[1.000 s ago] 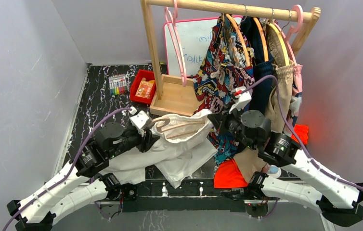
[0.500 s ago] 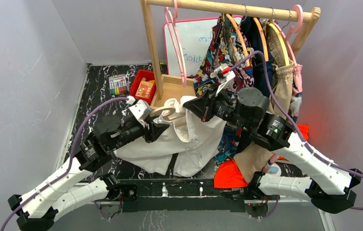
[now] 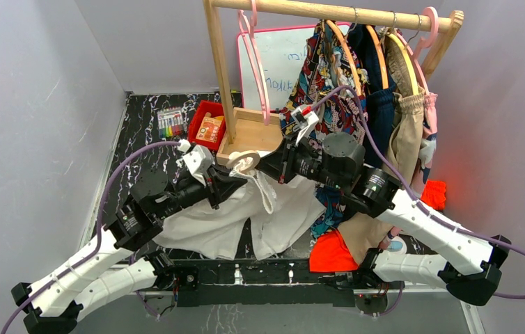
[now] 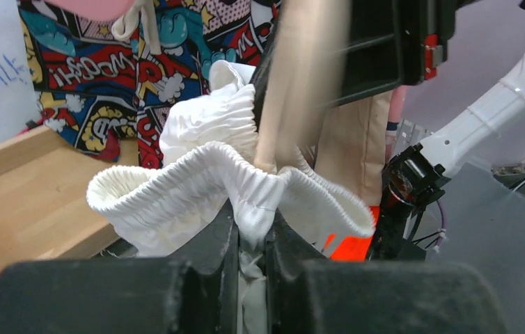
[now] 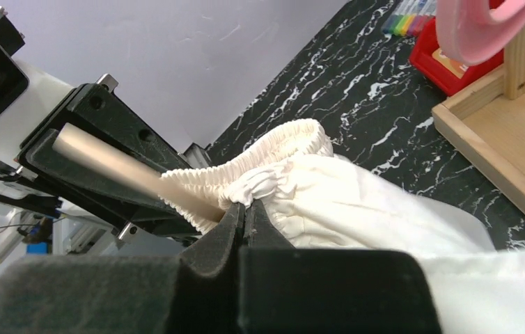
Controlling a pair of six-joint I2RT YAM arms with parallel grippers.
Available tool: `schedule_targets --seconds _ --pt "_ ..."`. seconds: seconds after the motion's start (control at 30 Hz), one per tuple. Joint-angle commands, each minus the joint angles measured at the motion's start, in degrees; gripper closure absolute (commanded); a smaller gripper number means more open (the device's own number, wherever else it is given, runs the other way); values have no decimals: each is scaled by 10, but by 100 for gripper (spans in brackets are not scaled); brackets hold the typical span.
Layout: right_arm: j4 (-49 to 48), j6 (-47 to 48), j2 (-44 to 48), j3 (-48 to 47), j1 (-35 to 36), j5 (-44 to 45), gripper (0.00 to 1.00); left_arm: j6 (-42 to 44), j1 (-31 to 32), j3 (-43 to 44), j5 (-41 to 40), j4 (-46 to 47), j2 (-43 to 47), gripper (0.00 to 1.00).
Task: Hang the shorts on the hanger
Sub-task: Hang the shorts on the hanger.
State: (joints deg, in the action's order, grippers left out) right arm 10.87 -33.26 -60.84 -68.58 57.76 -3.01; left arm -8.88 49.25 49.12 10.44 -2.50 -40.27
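White cloth fills the space between the two arms: the shorts [image 3: 218,226] are lifted at the waist and their legs trail down onto the black marbled tabletop [image 3: 141,142] below both sets of jaws. The left jaws pinch a fold of the gathered elastic waistband, with the cloth squeezed into the narrow slot between them and ruffling out to either side above. The right jaws are pressed together on another part of the same waistband, a thin fold of white fabric caught between their tips.

The hanger [image 3: 245,162], pale cream, sits between the two sets of jaws. Its rounded hook shows just above the bunched waistband in the overhead view. In the left wrist view the hook, seen edge-on, rises straight up from behind the pinched cloth. In the right wrist view the hook, seen edge-on in front of the left arm's black housing, runs into the waistband just beyond the right jaws. Whether either set of jaws also grips the hanger cannot be told.

Behind both jaws hangs a comic-print garment [image 3: 322,69], beside the wooden base [image 3: 249,136] of the rack.
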Motion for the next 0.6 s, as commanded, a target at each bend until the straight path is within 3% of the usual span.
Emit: schedule_targets --seconds 0.0,0.37,0.57 --pt "-88 -29 5 -22 4 -54 100 -15 0 -4 14 72 14 100" --pt "-71 -30 23 52 4 -43 100 -9 0 -39 15 80 50 100" --pt "-9 28 65 59 4 -21 54 -3 0 -43 22 65 70 100"
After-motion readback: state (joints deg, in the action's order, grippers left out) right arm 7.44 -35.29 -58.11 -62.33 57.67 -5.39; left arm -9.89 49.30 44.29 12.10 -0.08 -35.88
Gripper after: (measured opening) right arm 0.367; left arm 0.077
